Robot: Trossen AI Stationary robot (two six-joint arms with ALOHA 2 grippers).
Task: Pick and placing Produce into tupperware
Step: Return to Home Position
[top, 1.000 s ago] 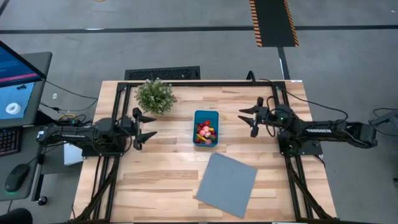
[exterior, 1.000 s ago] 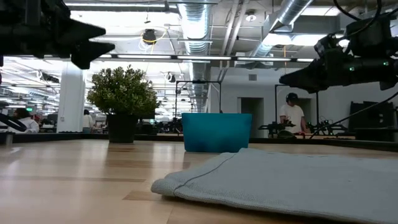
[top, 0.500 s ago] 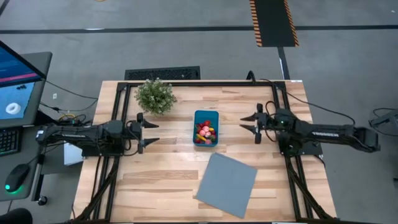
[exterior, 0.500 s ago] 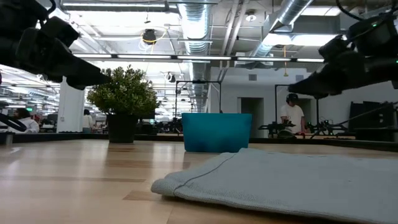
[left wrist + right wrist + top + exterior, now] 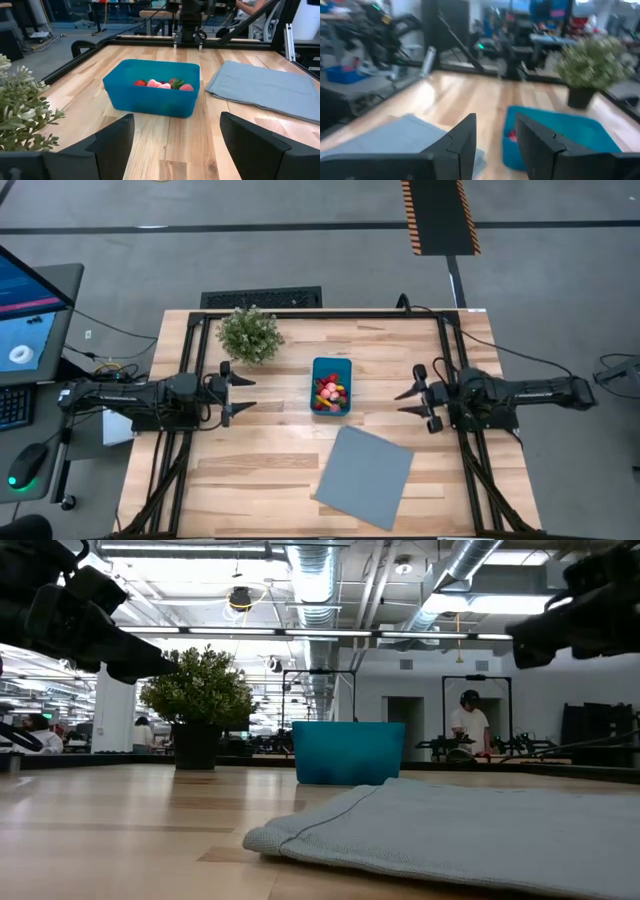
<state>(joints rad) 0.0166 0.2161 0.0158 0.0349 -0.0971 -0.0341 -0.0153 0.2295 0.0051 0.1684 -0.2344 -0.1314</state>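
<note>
The tub sits mid-table with the produce inside. The left gripper at its 9 o'clock and the right gripper at 3 o'clock are partly open, holding nothing. A low swing home could bump the tub and spill it.

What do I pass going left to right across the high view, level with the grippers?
monitor → left gripper, open → tupperware holding the produce → right gripper, open
</note>
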